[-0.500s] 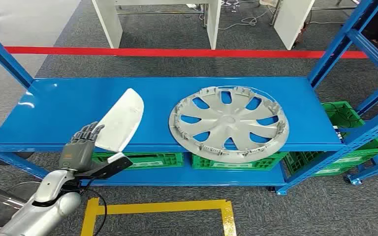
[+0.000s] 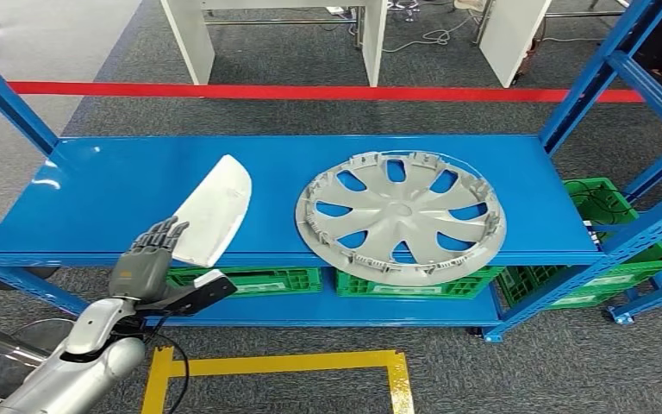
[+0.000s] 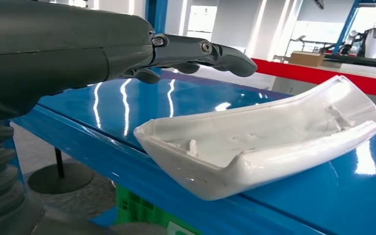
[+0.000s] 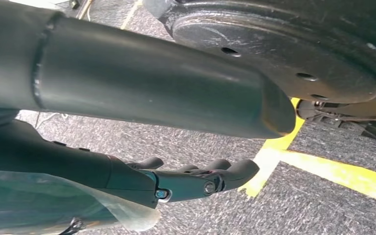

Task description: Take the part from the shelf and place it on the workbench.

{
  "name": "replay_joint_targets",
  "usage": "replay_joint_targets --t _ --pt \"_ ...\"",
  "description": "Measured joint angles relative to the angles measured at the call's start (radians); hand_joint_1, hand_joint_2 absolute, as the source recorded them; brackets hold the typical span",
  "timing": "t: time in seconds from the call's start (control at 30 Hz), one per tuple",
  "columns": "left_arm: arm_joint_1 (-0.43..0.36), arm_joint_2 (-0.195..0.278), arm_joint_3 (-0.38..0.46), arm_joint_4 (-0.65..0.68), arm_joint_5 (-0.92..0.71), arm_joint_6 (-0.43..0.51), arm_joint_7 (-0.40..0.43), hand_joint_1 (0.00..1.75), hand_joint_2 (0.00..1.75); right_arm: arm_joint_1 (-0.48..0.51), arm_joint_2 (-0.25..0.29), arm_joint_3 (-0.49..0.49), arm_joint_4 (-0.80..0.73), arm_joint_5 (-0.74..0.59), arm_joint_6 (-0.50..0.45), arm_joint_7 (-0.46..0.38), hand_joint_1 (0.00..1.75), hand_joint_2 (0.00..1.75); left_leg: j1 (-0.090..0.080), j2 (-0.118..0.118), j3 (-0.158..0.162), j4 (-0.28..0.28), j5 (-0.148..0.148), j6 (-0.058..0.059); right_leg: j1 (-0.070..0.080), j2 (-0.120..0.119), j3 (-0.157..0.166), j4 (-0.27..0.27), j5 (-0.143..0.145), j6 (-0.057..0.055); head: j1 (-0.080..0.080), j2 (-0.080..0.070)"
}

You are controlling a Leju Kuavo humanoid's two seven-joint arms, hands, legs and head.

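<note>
1 left hand (image 2: 145, 259), fingers apart and empty beside the white part (image 2: 214, 211), risks nudging it off the shelf (image 2: 95, 185) edge

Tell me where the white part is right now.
In the head view the white part lies on the left half of the blue shelf, its near end at the front edge, with the left hand beside it and the hubcap to its right.

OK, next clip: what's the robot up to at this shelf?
The robot stands facing a blue shelf that holds a white curved part and a silver wheel cover. Its left hand reaches toward the near end of the white part with fingers spread, not gripping it; the part lies on the shelf. The right hand hangs open over the carpet.
</note>
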Motion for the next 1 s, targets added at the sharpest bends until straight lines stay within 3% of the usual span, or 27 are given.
replay_joint_targets --t 0.03,0.1,0.63,1.0 --pt "-0.001 -0.001 -0.001 0.002 0.002 -0.001 -0.001 1.64 1.75 0.000 0.000 0.000 0.000 0.000 -0.002 0.001 0.00 0.00 0.000 0.000 0.000 0.000 0.000 0.000 0.000 0.000 0.000 0.000 0.000 0.000 0.000 0.000" --pt "-0.003 -0.003 -0.002 0.006 0.006 -0.001 -0.002 1.75 1.75 0.000 0.000 0.000 0.000 0.000 -0.007 0.002 0.00 0.00 0.000 0.000 0.000 0.000 0.000 0.000 0.000 0.000 0.000 0.000 0.000 0.000 0.000 0.000" --pt "-0.014 -0.016 -0.021 0.041 0.005 0.032 -0.009 1.75 1.75 0.006 -0.017 0.000 -0.032 -0.004 -0.053 0.008 0.00 0.00 0.000 0.000 0.000 0.000 0.000 0.000 0.000 0.000 0.000 0.000 0.000 0.000 0.000 0.000" --pt "-0.028 -0.021 -0.024 0.050 0.002 0.039 -0.010 1.75 1.75 0.007 -0.036 0.000 -0.048 0.022 -0.017 0.008 0.00 0.00 0.000 0.000 0.000 0.000 0.000 0.000 0.000 0.000 0.000 0.000 0.000 0.000 0.000 0.000"
